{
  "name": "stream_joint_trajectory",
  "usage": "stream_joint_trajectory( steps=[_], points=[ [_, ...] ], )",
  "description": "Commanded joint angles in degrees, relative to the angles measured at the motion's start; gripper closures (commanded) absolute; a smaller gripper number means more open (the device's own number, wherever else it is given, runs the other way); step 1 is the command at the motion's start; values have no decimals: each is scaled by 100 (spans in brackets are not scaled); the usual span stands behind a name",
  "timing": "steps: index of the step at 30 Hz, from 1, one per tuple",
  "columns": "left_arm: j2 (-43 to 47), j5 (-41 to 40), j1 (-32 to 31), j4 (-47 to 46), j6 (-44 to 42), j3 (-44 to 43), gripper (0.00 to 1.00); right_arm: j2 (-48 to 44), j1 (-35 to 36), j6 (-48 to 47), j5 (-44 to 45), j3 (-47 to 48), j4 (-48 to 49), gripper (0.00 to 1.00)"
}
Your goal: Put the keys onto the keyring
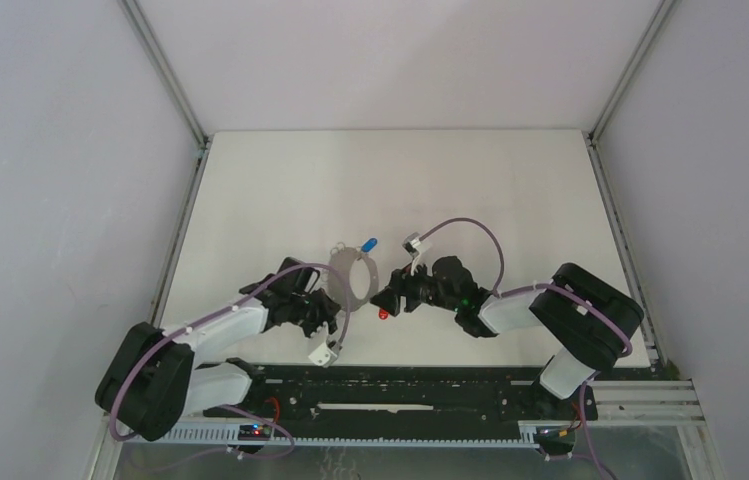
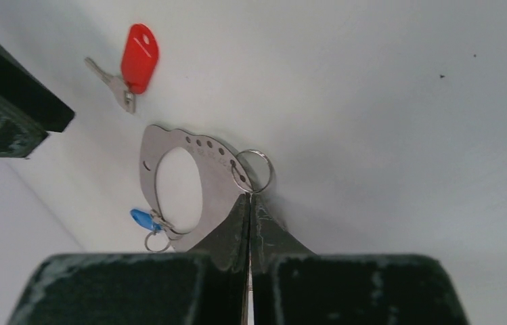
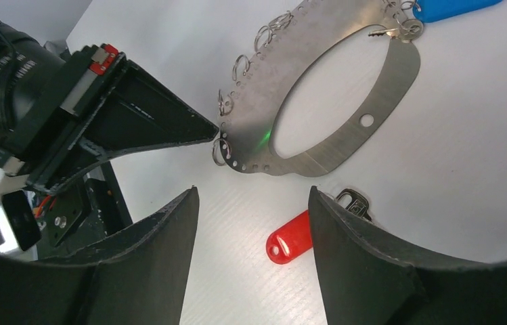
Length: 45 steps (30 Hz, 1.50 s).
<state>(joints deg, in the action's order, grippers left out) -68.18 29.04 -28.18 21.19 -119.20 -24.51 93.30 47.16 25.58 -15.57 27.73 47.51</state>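
Observation:
The keyring (image 1: 354, 268) is a flat grey metal loop with small split rings along its rim, lying mid-table. My left gripper (image 2: 250, 198) is shut, its tips pinching the keyring (image 2: 215, 186) at the rim beside a small split ring (image 2: 253, 171). From the right wrist that left gripper (image 3: 210, 128) meets the keyring (image 3: 284, 81) at its edge. The blue key (image 2: 143, 219) hangs on the far rim by a small ring (image 3: 450, 8). The red key (image 3: 291, 237) lies loose on the table just below the keyring, partly under my open right gripper (image 3: 252, 193), which hovers over it (image 1: 384, 314).
Both arms (image 1: 240, 320) (image 1: 510, 305) reach in from the black rail (image 1: 400, 390) at the near edge. White enclosure walls with metal posts (image 1: 185, 190) (image 1: 615, 190) bound the table. The right arm's dark body (image 2: 7, 101) fills the upper left of the left wrist view.

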Motion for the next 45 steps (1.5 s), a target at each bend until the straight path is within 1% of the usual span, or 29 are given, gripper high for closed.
stream_joint_trajectory(
  steps=[1, 3, 5, 7, 9, 11, 12, 13, 14, 16, 17, 20, 22, 24, 27, 30, 31, 33, 35, 40, 42, 45],
  points=[
    [298, 532, 10, -155, -34, -96, 100, -137, -14, -572, 20, 171, 74, 31],
    [404, 588, 14, -271, 436, -131, 100, -231, -99, -744, -12, 243, -52, 30],
    [539, 663, 23, -410, 707, -109, 100, -269, -171, -801, -142, 328, -104, 30],
    [639, 682, 24, -444, 839, -111, 100, -246, -180, -843, -262, 391, -114, 30],
    [672, 628, 31, -132, 836, -180, 100, -190, -160, -971, -363, 455, -144, 29],
    [593, 509, 49, 249, 520, -243, 99, -146, -121, -1075, -316, 502, -194, 28],
    [542, 455, 56, 302, 405, -230, 93, -106, -124, -1077, -303, 543, -224, 27],
    [509, 412, 63, 302, 301, -203, 83, -42, -136, -1059, -312, 620, -264, 27],
    [469, 403, 73, 302, 152, -170, 79, 20, -143, -1044, -329, 738, -342, 27],
    [428, 448, 86, 215, -126, -84, 72, 247, -142, -952, -343, 1075, -628, 29],
    [398, 476, 85, 159, -283, -38, 71, 382, -148, -869, -439, 1250, -738, 30],
    [229, 519, 85, -29, -732, 57, 70, 820, -158, -575, -653, 1688, -853, 34],
    [74, 438, 85, -136, -907, 41, 70, 1068, -158, -430, -774, 1941, -993, 34],
    [-57, 303, 124, -60, -1111, -1, 70, 1244, -148, -300, -851, 2096, -1092, 34],
    [-159, 270, 288, 211, -1887, -10, 69, 1415, -115, -185, -876, 2233, -1276, 34],
    [-246, 276, 371, 284, -2306, 27, 67, 1524, -93, -99, -888, 2318, -1423, 34],
    [-286, 296, 389, 189, -2423, 70, 63, 1558, -93, -57, -902, 2350, -1477, 34],
    [-374, 397, 392, -242, -2588, 215, 61, 1617, -89, -19, -883, 2427, -1649, 34],
    [-466, 489, 400, -593, -2748, 331, 61, 1689, -91, 43, -877, 2508, -1796, 34],
    [-654, 646, 501, -939, -3278, 507, 61, 1900, -101, 212, -1000, 2631, -1932, 35],
    [-661, 723, 512, -960, -3341, 548, 61, 1989, -101, 340, -1068, 2633, -1888, 35],
    [-706, 843, 516, -1267, -3323, 645, 62, 2145, -101, 537, -1194, 2633, -1804, 35]
  ],
)
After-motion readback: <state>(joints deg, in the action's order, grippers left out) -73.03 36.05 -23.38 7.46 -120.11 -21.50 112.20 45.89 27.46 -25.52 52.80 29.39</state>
